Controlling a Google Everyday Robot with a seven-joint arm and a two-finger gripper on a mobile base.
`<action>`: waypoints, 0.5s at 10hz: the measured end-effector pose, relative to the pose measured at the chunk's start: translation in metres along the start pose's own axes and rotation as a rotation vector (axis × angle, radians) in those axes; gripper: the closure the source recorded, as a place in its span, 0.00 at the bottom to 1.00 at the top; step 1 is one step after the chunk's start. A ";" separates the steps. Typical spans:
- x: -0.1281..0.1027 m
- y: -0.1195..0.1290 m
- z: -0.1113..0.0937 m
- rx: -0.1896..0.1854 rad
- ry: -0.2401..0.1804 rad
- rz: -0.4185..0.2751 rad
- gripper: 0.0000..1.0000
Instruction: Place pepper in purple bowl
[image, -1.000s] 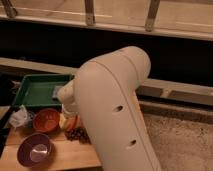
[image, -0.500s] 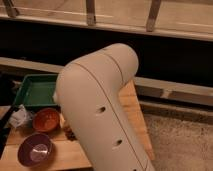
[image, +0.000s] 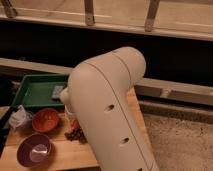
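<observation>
The purple bowl (image: 36, 150), pale and shiny inside, stands on the wooden table (image: 60, 157) at the lower left. My big white arm (image: 107, 110) fills the middle of the view and bends down toward the table. My gripper is hidden behind the arm, somewhere down by its lower left edge, right of the orange bowl. A small red bit (image: 74, 124) shows at the arm's edge, above the dark red grapes (image: 76, 135). I cannot tell whether it is the pepper.
An orange-red bowl (image: 46, 120) stands just behind the purple bowl. A crumpled pale bag (image: 20, 118) lies left of it. A green tray (image: 35, 91) with a small grey item (image: 57, 92) sits at the back left. A dark ledge and railing run behind.
The arm swung left over the table, then shifted back a little to the right. The bowls, grapes and tray have not moved.
</observation>
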 end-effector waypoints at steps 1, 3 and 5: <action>0.000 0.000 -0.001 -0.005 -0.007 0.000 0.84; 0.000 -0.001 -0.006 -0.011 -0.020 -0.001 0.98; -0.001 0.002 -0.013 -0.027 -0.044 -0.013 1.00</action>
